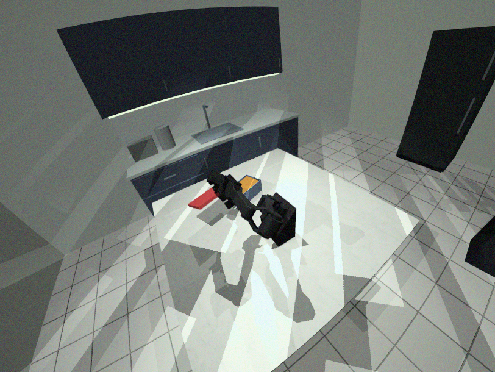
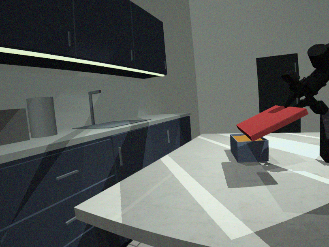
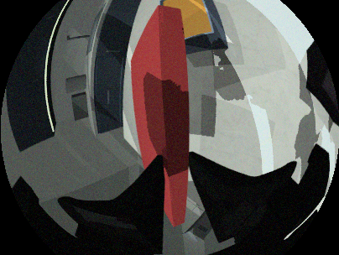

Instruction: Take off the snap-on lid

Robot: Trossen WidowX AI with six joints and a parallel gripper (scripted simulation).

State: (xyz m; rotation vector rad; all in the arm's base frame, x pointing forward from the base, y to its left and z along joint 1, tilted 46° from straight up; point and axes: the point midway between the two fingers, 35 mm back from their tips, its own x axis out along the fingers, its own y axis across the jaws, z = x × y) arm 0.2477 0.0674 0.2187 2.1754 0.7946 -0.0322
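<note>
The red lid (image 1: 203, 199) (image 2: 274, 122) (image 3: 147, 59) hangs in the air, steeply tilted, its low end toward the exterior camera. My gripper (image 1: 222, 192) (image 2: 287, 105) (image 3: 175, 158) is shut on its raised edge; the finger behind the lid is hidden in the exterior view. The blue storage box (image 1: 256, 192) (image 2: 252, 151) (image 3: 206, 44) stands upright and open on the table, with orange showing inside. The lid is off to one side of the box, overlapping its rim in the wrist view; in the exterior view its low end overlaps the box's opening.
The pale table (image 1: 359, 236) (image 2: 106, 222) carries the arm's black base (image 1: 286, 220) and bands of light and shadow. Beyond its far edge is the counter (image 1: 183, 150) (image 2: 63, 139) with a sink, a faucet and a grey cylinder (image 1: 164, 137) (image 2: 41, 116).
</note>
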